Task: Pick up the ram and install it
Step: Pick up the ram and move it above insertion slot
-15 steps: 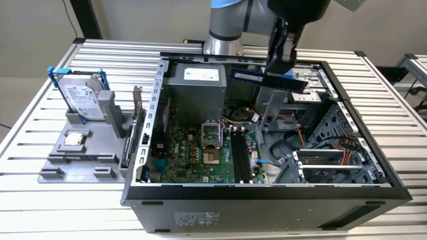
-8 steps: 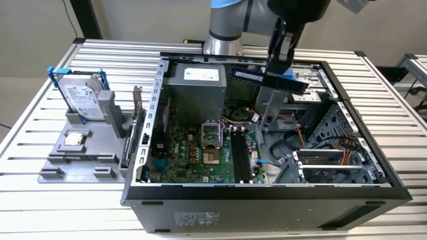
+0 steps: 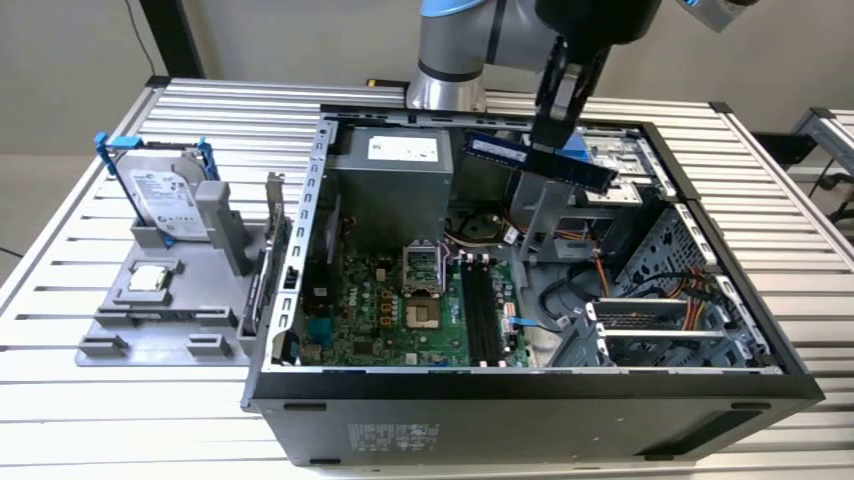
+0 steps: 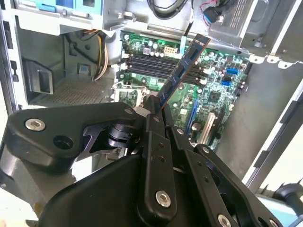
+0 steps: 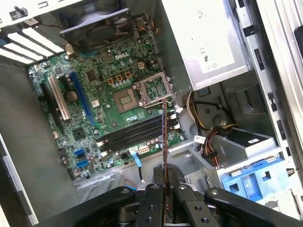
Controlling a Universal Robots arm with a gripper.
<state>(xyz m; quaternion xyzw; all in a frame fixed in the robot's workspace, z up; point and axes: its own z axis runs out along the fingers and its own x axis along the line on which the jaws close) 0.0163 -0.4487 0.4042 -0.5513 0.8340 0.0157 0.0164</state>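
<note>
Slatted metal makes up the counter point(image 3: 120, 430) in the exterior view, and on it you have an open computer case point(image 3: 534, 388) lying on its side with the motherboard point(image 3: 380, 305) facing up. Your end effector point(image 3: 550, 138) hangs over the far part of that case, its fingers closed on the ram point(image 3: 587, 173), a bluish stick held clear of the board and tilted, its end toward the exterior view's right sitting lower. Look at the second wrist view and you see the black fingers point(image 4: 152, 124) pinching the middle of the ram point(image 4: 185, 64), one end of which points out over the green motherboard point(image 4: 213, 90) and the black memory slots point(image 4: 151, 66). In the first wrist view the ram point(image 5: 164, 142) shows edge-on as a thin line rising from the end effector point(image 5: 164, 188), crossing in front of the slots point(image 5: 132, 133) and reaching toward the open processor socket point(image 5: 150, 91). The stick touches no slot; in the exterior view the slots point(image 3: 481, 312) lie well below it. Toward the exterior view's left, a grey holder point(image 3: 154, 335) stands just beside the case, carrying a hard drive point(image 3: 171, 198) upright in a blue bracket and a small square processor chip point(image 3: 150, 279).
</note>
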